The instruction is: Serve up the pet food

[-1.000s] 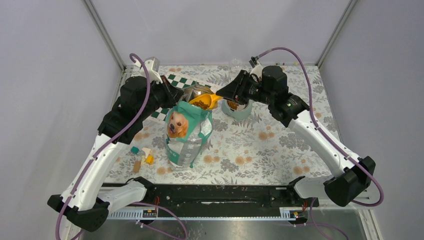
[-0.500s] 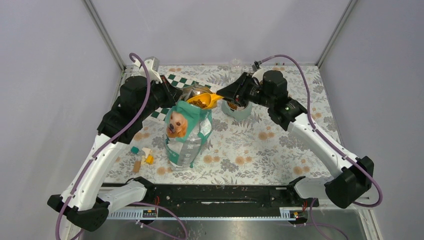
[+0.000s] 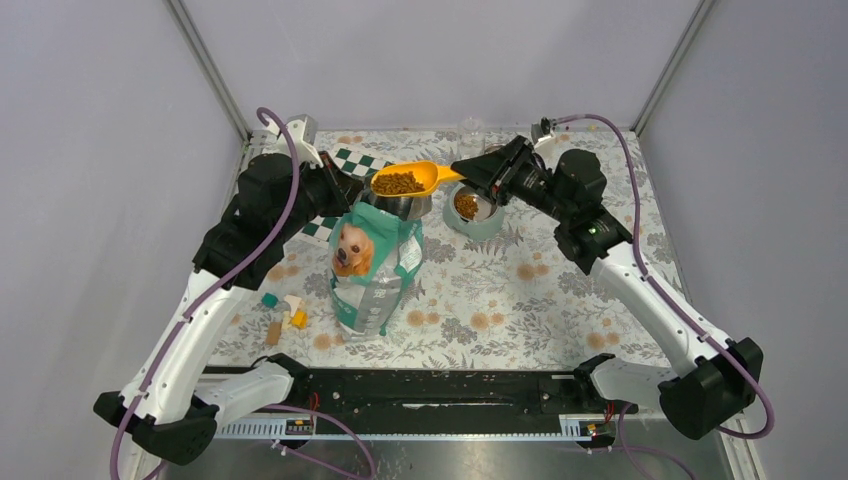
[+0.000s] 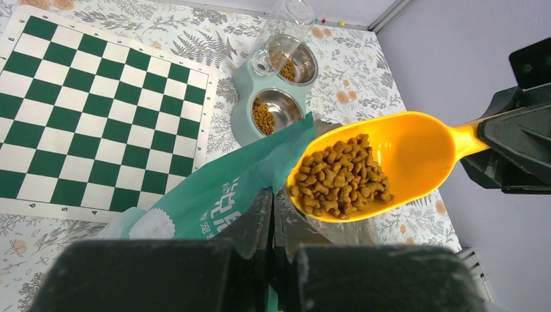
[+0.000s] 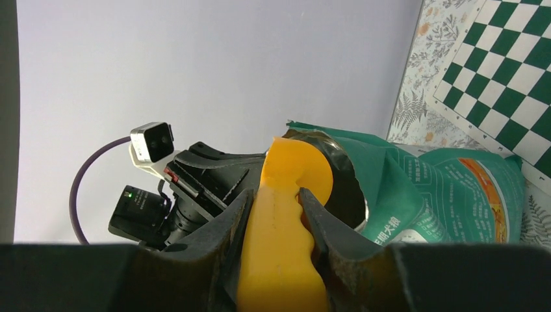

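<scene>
Pellets of pet food [image 4: 341, 172] lie heaped in the hollow of an orange scoop [image 4: 416, 146], a brown-orange mound filling most of it. The scoop is held about level in the air, just above the open mouth of the bag [image 3: 375, 270], with its handle running off toward the right. More of the same kibble sits in both steel bowls of a pale green feeder [image 4: 243, 120]. The feeder stands on the table beyond the bag, and a clear bottle [image 4: 286, 23] is upended over its farther bowl.

The right gripper [image 5: 273, 201] clamps the scoop's handle, one dark finger [image 5: 315, 218] pressed on either side of the orange plastic. In the top view that gripper hangs over the feeder's side of the table.

The left gripper [image 4: 271, 201] has its jaws pressed fully together on the teal top edge of the bag, beside the silvery lining of the opening. The bag stands upright, its golden dog picture facing the near edge.

A green-and-white checkered board [image 4: 97, 110] lies flat to the left of the feeder, on a floral tablecloth [image 3: 520, 290]. A few small coloured pieces [image 3: 285, 315] lie near the left arm.
</scene>
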{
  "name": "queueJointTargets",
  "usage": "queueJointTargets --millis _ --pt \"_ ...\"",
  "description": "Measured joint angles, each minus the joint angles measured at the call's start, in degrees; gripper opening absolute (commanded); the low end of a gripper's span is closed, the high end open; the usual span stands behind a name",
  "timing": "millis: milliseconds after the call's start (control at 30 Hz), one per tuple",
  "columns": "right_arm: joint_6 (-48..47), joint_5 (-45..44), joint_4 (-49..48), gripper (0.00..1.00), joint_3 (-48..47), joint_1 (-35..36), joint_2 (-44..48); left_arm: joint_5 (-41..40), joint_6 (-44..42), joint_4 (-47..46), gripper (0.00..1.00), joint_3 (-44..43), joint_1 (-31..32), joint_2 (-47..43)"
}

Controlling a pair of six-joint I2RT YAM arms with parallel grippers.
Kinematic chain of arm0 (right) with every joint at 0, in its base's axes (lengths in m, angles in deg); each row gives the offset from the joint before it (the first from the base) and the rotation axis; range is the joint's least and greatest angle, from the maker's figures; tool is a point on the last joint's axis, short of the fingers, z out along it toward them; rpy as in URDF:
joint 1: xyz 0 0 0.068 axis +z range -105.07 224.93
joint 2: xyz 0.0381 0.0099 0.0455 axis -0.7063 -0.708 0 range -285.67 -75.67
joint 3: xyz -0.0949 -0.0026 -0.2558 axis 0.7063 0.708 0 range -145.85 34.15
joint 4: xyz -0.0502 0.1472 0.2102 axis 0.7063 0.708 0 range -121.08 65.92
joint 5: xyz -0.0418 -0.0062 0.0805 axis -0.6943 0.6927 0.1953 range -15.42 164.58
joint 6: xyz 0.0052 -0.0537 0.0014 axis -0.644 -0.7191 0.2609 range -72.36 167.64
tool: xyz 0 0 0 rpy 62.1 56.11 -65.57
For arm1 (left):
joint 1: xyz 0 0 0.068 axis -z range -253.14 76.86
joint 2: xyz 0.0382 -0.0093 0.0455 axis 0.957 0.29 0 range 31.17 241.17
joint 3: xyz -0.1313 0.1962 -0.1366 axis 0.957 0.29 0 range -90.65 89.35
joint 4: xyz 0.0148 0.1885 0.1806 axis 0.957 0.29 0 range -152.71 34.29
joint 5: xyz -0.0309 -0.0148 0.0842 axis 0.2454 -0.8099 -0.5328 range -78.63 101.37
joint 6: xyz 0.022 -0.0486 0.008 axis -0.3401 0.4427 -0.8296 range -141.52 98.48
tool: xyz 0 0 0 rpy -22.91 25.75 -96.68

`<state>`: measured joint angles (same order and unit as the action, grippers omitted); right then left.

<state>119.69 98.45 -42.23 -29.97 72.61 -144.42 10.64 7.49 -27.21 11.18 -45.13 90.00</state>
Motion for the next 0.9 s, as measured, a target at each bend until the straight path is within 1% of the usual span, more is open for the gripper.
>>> queueJointTargets --millis 167,500,667,900 --pt "1.38 0.61 -1.57 0.00 2.82 -0.50 1.01 -0.20 -0.02 -0.22 0.00 0.37 0.00 -0.37" --pt "2.82 2.49 -3.21 0.00 3.98 -3.80 1.95 -0.39 -0.37 0.90 0.00 -0.92 0.00 0.59" --pt "4.33 4.66 -4.04 0.00 4.98 -7.13 4.50 -0.52 -0.24 0.96 0.00 -0.92 -0.15 0.59" --pt "8.04 7.50 -8.22 0.00 9.92 -13.68 8.55 -0.59 0.00 0.90 0.00 -0.92 -0.17 0.68"
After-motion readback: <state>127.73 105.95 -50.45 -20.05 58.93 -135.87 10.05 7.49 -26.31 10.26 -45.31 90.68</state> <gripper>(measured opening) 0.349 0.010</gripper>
